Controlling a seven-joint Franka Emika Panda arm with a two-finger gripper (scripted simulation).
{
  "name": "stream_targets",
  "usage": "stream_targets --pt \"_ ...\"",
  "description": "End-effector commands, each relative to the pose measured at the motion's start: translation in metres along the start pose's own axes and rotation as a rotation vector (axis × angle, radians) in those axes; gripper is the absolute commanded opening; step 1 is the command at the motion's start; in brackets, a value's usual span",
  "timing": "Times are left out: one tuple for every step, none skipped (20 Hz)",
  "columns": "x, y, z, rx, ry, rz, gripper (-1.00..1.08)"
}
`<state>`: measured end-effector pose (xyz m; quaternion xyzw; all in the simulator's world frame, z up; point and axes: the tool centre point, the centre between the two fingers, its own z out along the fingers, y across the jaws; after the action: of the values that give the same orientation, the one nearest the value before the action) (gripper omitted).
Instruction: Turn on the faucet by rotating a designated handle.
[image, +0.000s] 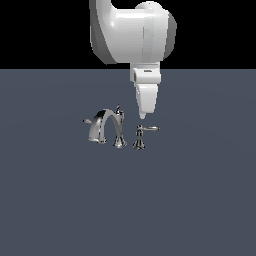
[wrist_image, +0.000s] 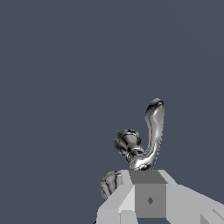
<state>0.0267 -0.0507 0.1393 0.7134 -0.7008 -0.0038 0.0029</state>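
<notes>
The chrome faucet (image: 106, 126) stands on the dark floor, with an arched spout and a pointed finial (image: 118, 108). The handle (image: 149, 129), a slim lever on its own flared post (image: 139, 142), lies at the faucet's end on the exterior view's right. My gripper (image: 142, 115) points straight down, its tip just above the lever near the post, apart from it. Its jaws are shut with nothing between them. In the wrist view the handle (wrist_image: 155, 127) curves away from its post (wrist_image: 128, 144), right beyond my gripper (wrist_image: 148, 173).
A short stubby lever (image: 88, 121) sticks out at the faucet's other end, on the exterior view's left. Another chrome part (wrist_image: 111, 183) shows beside my fingers in the wrist view. The flat dark grey floor (image: 190, 200) stretches all around.
</notes>
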Motion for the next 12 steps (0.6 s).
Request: stream_targets --pt "0.013 -0.008 0.013 0.003 0.002 0.067 -1.00" --pt "0.017 -0.011 0.018 0.004 0.002 0.090 -1.00" --pt "0.022 -0.013 0.022 0.005 0.002 0.112 -1.00" --pt "0.026 -0.015 0.026 0.006 0.002 0.132 -1.00" --pt "0.030 -0.017 0.030 0.006 0.002 0.151 -1.00" --pt "0.034 -0.018 0.033 0.007 0.002 0.169 -1.00" --pt "0.037 -0.020 0.036 0.008 0.002 0.184 -1.00" --pt "0.040 -0.021 0.039 0.008 0.002 0.198 -1.00" --pt "0.042 -0.022 0.041 0.009 0.002 0.209 -1.00" --pt "0.044 -0.023 0.043 0.009 0.002 0.219 -1.00" --pt "0.046 -0.023 0.044 0.009 0.002 0.227 -1.00" --pt "0.047 -0.024 0.045 0.010 0.002 0.233 -1.00"
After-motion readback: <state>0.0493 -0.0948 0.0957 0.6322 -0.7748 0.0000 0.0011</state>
